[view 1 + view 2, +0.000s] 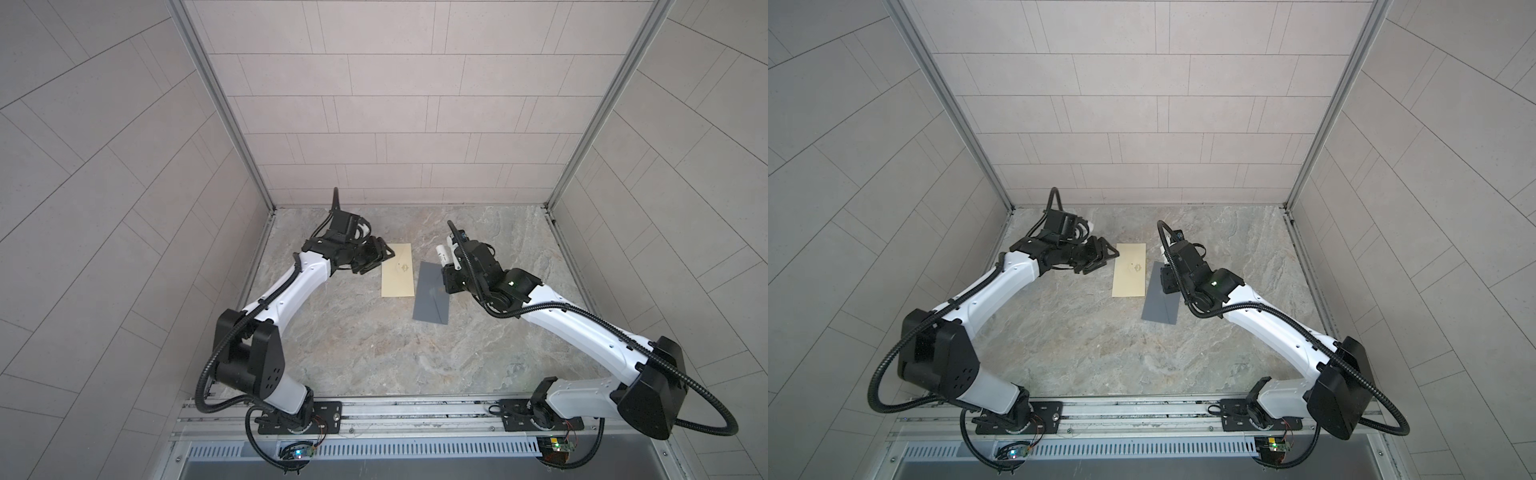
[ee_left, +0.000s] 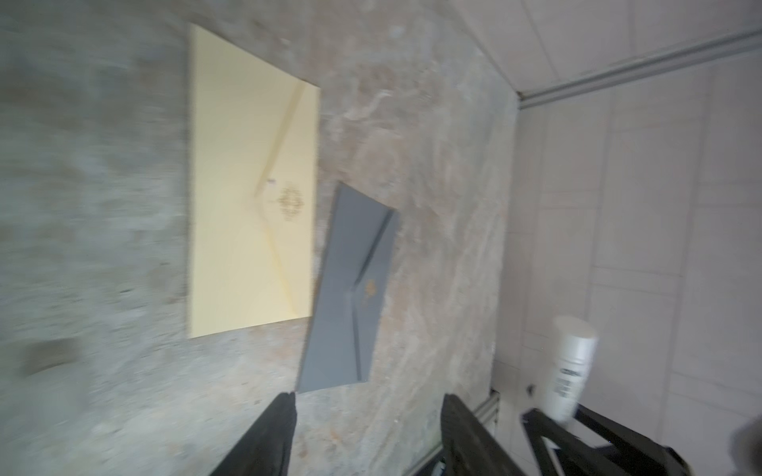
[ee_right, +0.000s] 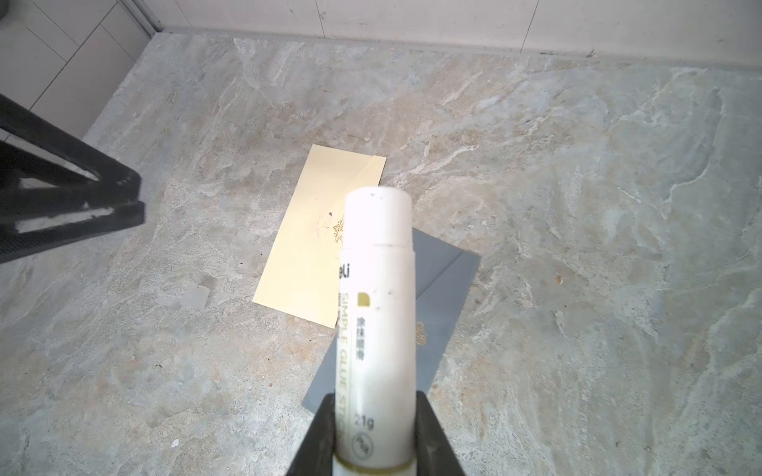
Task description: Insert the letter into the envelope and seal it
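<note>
In both top views, the cream envelope (image 1: 398, 270) lies 3 o'clock of your open left fingers (image 2: 276, 432), long axis 12-to-6; right fingers (image 3: 435, 441) grip the glue stick (image 3: 377, 313).

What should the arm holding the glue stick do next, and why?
Probably the right gripper should lower the capped glue stick onto bare table and let go. The flap of the cream envelope already lies shut, the left gripper is open and empty, so gluing looks finished.

"SIMPLE GLUE", "21g" on glue stick (image 3: 377, 321)
</note>
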